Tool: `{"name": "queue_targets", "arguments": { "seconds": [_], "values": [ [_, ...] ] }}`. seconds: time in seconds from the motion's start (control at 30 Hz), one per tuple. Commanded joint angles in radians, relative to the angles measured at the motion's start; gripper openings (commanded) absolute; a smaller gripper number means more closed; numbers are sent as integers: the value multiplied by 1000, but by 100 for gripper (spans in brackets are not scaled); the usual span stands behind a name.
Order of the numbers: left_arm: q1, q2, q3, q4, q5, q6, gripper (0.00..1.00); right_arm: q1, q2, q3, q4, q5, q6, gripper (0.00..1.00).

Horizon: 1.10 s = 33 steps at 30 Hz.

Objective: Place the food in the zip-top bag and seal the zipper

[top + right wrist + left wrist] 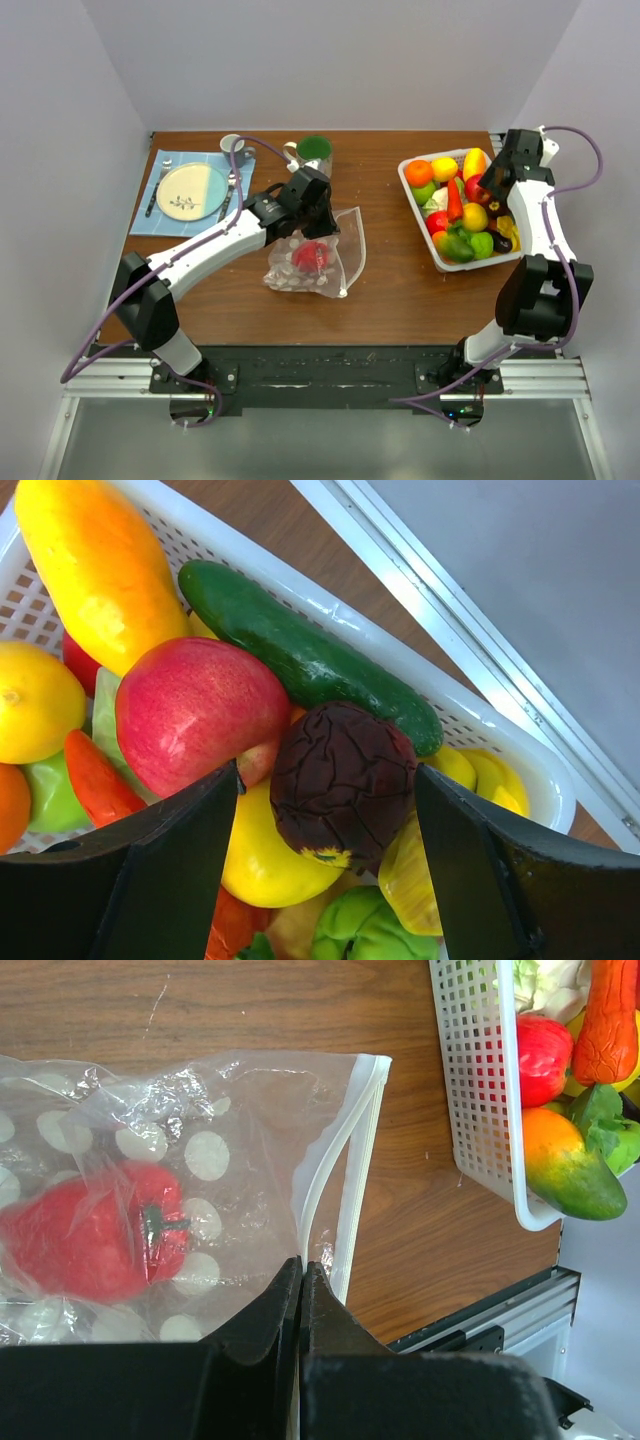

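Observation:
The zip-top bag (348, 243) lies on the table's middle, clear with white dots, with a red toy pepper (312, 256) inside it. In the left wrist view the pepper (95, 1230) shows through the bag (220, 1110). The pale zipper (345, 1150) runs along its open right edge. My left gripper (301, 1265) is shut on the bag's mouth edge at the zipper. My right gripper (326, 772) is open over the white basket (410, 190) of food, its fingers either side of a dark wrinkled brown fruit (345, 780), beside a red apple (195, 715) and a cucumber (300, 645).
A plate (192, 190) on a blue mat with cutlery lies at the back left. A white cup (231, 144) and a green-topped cup (314, 149) stand at the back. The basket's wall (480, 1110) is close to the bag's right. The table's right edge is just past the basket.

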Motion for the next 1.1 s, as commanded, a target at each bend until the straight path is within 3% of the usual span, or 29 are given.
{"name": "queue_targets", "arguments": {
  "seconds": [0.0, 0.3, 0.57, 0.73, 0.83, 1.07],
  "values": [
    [3, -14, -13, 26, 10, 16, 0, -6, 6, -20, 37, -11, 19, 75],
    [3, -17, -24, 32, 4, 11, 0, -6, 6, -51, 35, -19, 37, 73],
    [3, -20, -31, 38, 9, 8, 0, -6, 0, -66, 28, -19, 43, 63],
    [3, -25, -32, 41, 7, 4, 0, -6, -3, -27, -23, -23, 35, 37],
    [3, -23, -31, 43, 7, 1, 0, -6, -24, -13, -49, -19, 28, 27],
    [3, -23, -28, 44, 4, -4, 0, -6, -87, 29, -104, -17, 12, 24]
  ]
}}
